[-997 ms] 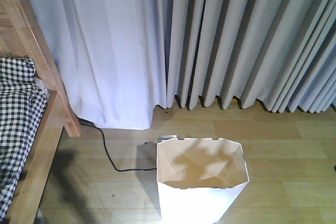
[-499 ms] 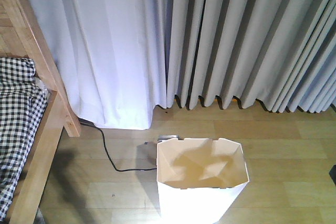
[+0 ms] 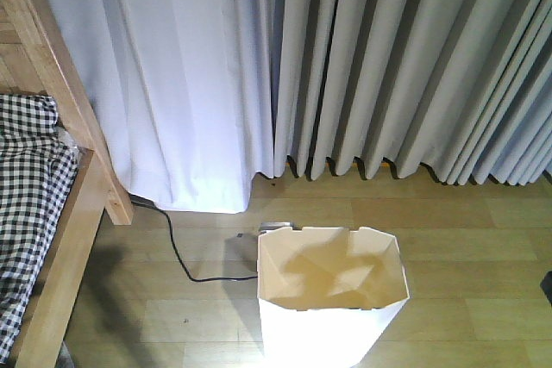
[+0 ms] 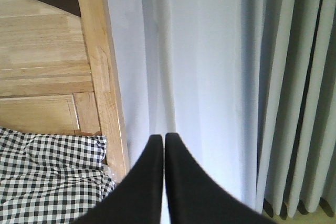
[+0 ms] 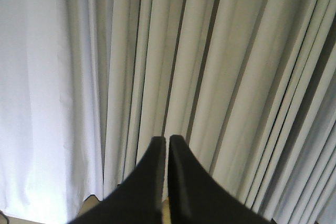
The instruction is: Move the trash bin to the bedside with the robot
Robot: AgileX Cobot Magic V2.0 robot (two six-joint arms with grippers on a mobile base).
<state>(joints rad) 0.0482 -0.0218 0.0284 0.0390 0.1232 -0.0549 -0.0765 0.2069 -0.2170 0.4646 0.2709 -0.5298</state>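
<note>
The white trash bin (image 3: 332, 325) stands open on the wooden floor at the bottom centre of the front view, with its angular rim up and nothing inside. The bed's light wooden frame (image 3: 82, 140) and checked bedding (image 3: 30, 204) are at the left, a short gap of floor away from the bin. My left gripper (image 4: 164, 138) is shut and empty, and it points at the bed's headboard post (image 4: 102, 77) and the curtain. My right gripper (image 5: 168, 139) is shut and empty, and it points at the grey curtain. Neither arm shows in the front view.
White and grey curtains (image 3: 345, 66) hang to the floor behind the bin. A black cable (image 3: 183, 258) trails across the floor from the bed's corner to the bin's left side. A dark shape (image 3: 548, 286) shows at the right edge.
The shadow inside the bin has shifted a little. A dark shape has come in at the right edge of the front view. Bin and bed stay where they were.
</note>
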